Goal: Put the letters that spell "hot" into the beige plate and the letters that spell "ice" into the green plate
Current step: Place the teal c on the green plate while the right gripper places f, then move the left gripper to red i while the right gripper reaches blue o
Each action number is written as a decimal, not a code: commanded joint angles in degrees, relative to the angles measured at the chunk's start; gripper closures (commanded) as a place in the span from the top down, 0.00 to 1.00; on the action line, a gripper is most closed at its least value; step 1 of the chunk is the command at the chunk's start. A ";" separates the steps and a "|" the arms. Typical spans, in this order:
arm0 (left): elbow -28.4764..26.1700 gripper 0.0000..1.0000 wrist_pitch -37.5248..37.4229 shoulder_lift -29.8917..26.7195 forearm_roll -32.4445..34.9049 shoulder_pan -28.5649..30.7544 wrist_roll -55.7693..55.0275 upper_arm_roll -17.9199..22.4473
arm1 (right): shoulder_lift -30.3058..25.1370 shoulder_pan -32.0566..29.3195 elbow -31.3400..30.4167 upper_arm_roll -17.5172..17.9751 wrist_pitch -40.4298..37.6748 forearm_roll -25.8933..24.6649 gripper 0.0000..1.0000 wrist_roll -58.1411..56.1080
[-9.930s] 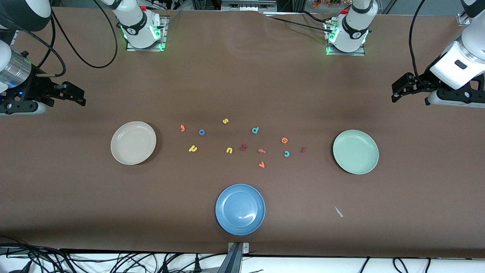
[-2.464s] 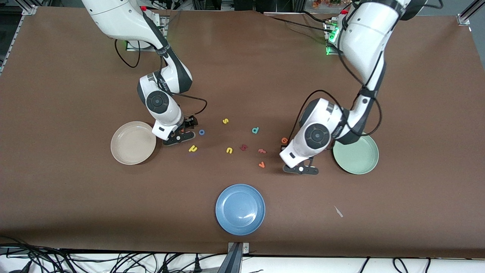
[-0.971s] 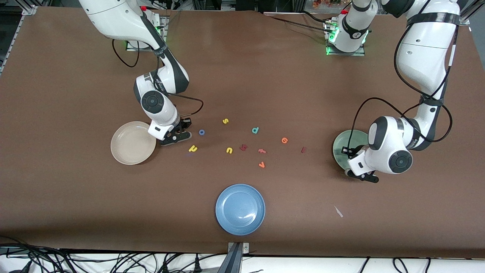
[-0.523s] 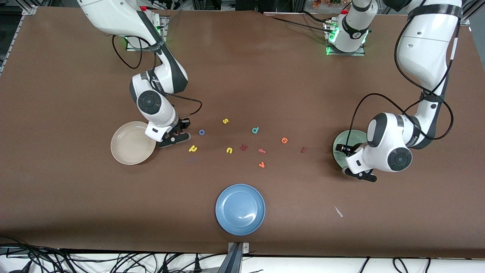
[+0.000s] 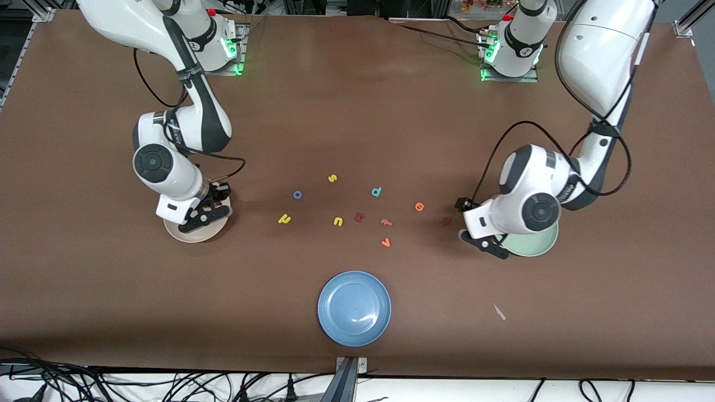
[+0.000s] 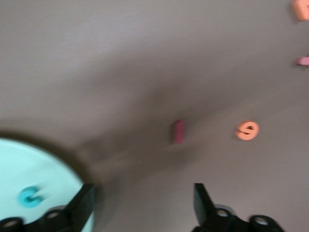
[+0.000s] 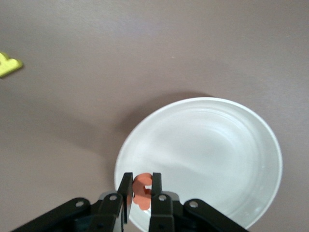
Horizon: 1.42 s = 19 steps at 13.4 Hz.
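My right gripper (image 5: pixel 204 210) (image 7: pixel 142 191) hangs over the beige plate (image 5: pixel 177 234) (image 7: pixel 217 145), shut on the orange t (image 7: pixel 141 184). Toward the middle of the table lie the blue o (image 5: pixel 297 195) and the yellow h (image 5: pixel 285 219). The teal c (image 6: pixel 31 197) rests in the green plate (image 5: pixel 537 245) (image 6: pixel 29 169). My left gripper (image 5: pixel 475 228) (image 6: pixel 144 193) is open and holds nothing, low over the table beside that plate's rim. Just off its fingers lie the dark red i (image 5: pixel 447 221) (image 6: pixel 178 131) and the orange e (image 5: pixel 419 206) (image 6: pixel 247 130).
Other letters lie mid-table: yellow s (image 5: pixel 332 178), yellow u (image 5: pixel 338 221), teal d (image 5: pixel 376 192), a dark red letter (image 5: pixel 359 216), a pinkish letter (image 5: pixel 386 223), orange v (image 5: pixel 385 243). A blue plate (image 5: pixel 354 308) sits nearest the front camera; a white scrap (image 5: pixel 499 311) lies beside it.
My right gripper carried the orange t from beside the blue o to over the beige plate. My left gripper opened, left the teal c in the green plate and swung toward the i.
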 commanded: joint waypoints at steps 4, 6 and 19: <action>-1.40 0.70 6.05 1.77 1.30 -3.22 -0.40 0.09 | 0.01 -1.63 -3.98 -1.07 8.11 3.11 0.68 -12.37; -1.40 0.73 7.28 3.26 4.26 -3.40 -0.49 0.09 | -0.51 -1.45 -3.54 0.68 6.80 5.64 1.00 -10.28; -3.15 0.00 12.65 5.29 5.16 -4.28 -3.21 0.53 | 1.15 4.25 -0.11 10.18 8.01 11.90 1.00 34.26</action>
